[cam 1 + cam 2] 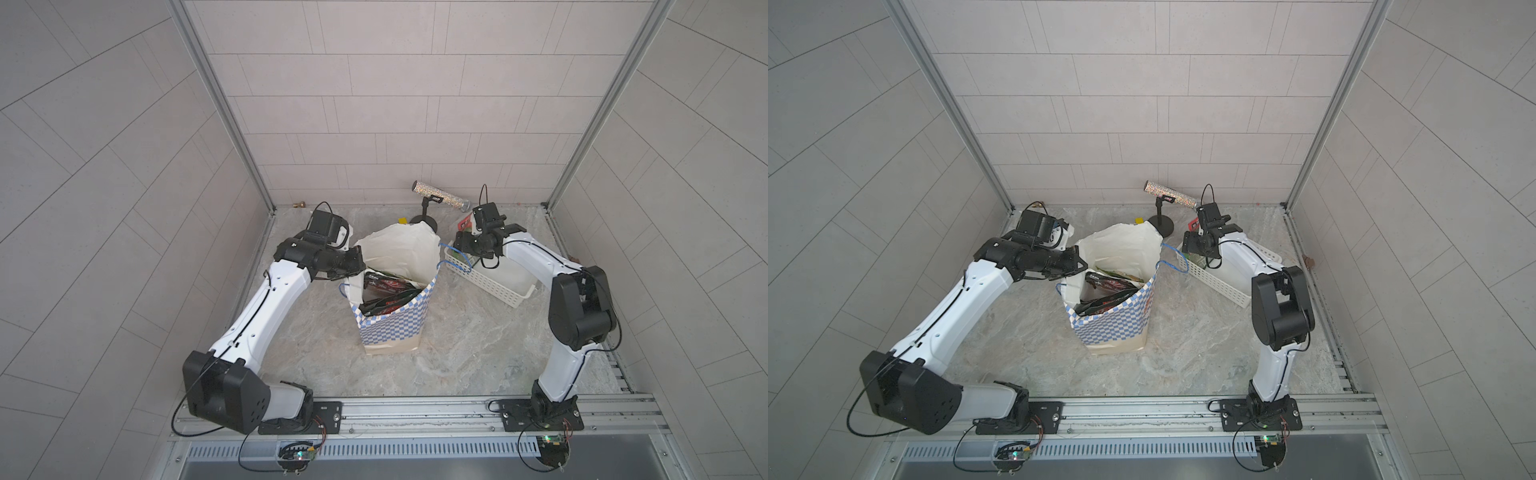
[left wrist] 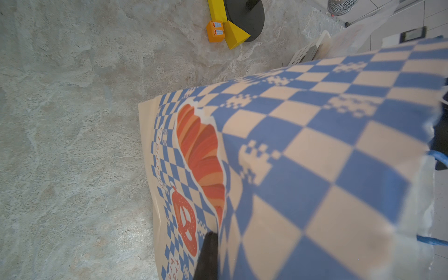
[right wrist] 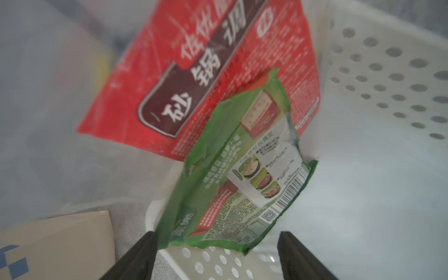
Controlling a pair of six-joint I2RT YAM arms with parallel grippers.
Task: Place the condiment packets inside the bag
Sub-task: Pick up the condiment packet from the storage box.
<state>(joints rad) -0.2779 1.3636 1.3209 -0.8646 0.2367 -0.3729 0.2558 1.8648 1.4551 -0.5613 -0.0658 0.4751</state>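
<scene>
Light green packet (image 3: pixel 237 189) glossy, creased; red packet (image 3: pixel 194 72) behind; checkered bag (image 1: pixel 395 326) upright.

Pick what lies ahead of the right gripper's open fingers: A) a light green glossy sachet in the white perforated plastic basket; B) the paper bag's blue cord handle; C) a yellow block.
A: the right wrist view shows the light green glossy sachet in the white perforated plastic basket, ahead of the open right gripper.
</scene>
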